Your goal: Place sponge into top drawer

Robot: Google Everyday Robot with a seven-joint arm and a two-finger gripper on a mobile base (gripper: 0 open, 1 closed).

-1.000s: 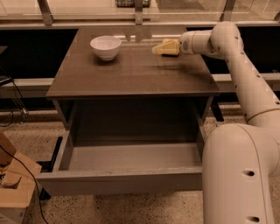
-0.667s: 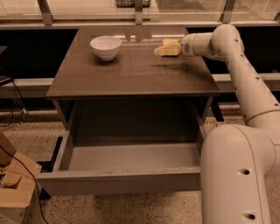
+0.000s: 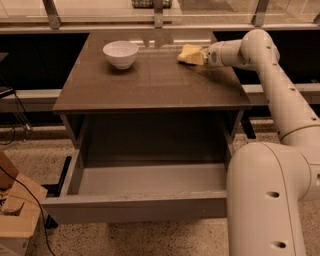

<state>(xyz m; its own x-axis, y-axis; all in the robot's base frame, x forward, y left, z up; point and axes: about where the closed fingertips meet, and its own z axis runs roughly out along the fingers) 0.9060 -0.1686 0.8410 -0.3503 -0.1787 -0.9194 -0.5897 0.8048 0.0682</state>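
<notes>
Office-like building interior: speckled terrazzo floor (image 3: 150, 239), glass railing (image 3: 159, 15), with the robot's hand (image 3: 192, 55) over a grey cabinet (image 3: 150, 85).

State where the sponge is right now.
In the camera view, the sponge is at the back right of the cabinet top, at the tip of the gripper reaching in from the right; the white bowl stands to its left.

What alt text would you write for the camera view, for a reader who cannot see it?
The robot's end effector is at a yellow sponge on the back right of a table; a white bowl sits back left. Below, the top drawer is pulled open.
</notes>
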